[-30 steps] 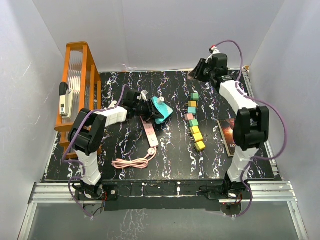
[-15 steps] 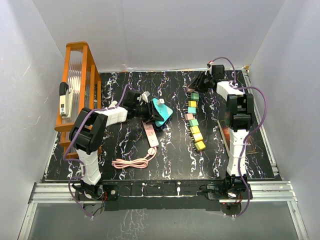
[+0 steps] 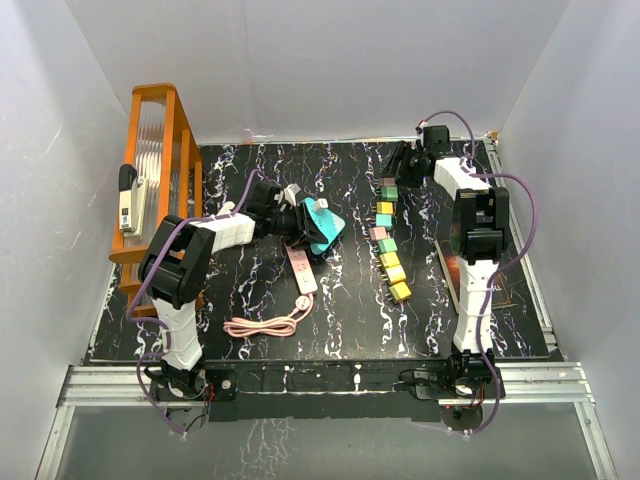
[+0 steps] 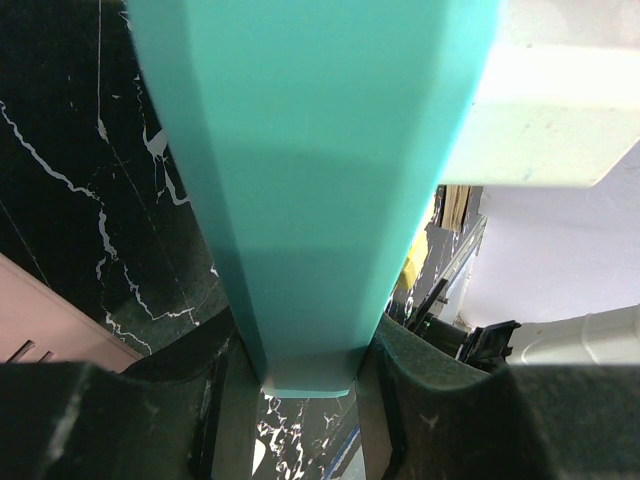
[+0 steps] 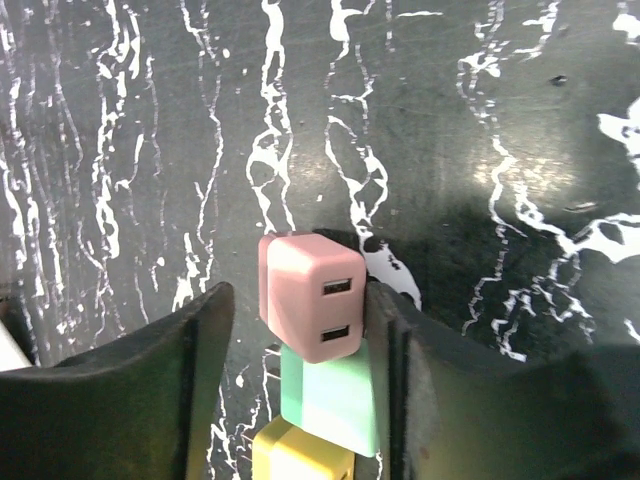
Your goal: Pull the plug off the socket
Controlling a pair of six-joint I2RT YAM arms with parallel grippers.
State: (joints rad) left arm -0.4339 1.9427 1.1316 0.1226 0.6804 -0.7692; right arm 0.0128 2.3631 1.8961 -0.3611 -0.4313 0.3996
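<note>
A pink cube plug [image 5: 310, 300] with two USB slots sits at the far end of a row of green and yellow cube plugs [image 3: 388, 245]. My right gripper [image 5: 298, 335] is open and straddles this pink plug; its right finger touches the plug and its left finger [image 5: 180, 350] stands apart. In the top view the right gripper [image 3: 393, 172] is low at the row's far end. No socket is under the plugs. My left gripper [image 4: 305, 370] is shut on the socket, a teal block [image 4: 310, 150], held at centre-left [image 3: 320, 222].
A pink power strip [image 3: 300, 268] with a coiled pink cable [image 3: 262, 325] lies near the left gripper. An orange rack [image 3: 160, 140] holding a white device stands at the left edge. A dark book [image 3: 458, 272] lies at the right. White walls enclose the table.
My right gripper has come down from a raised pose at the back right to the far end of the plug row. The left gripper and teal block have barely moved.
</note>
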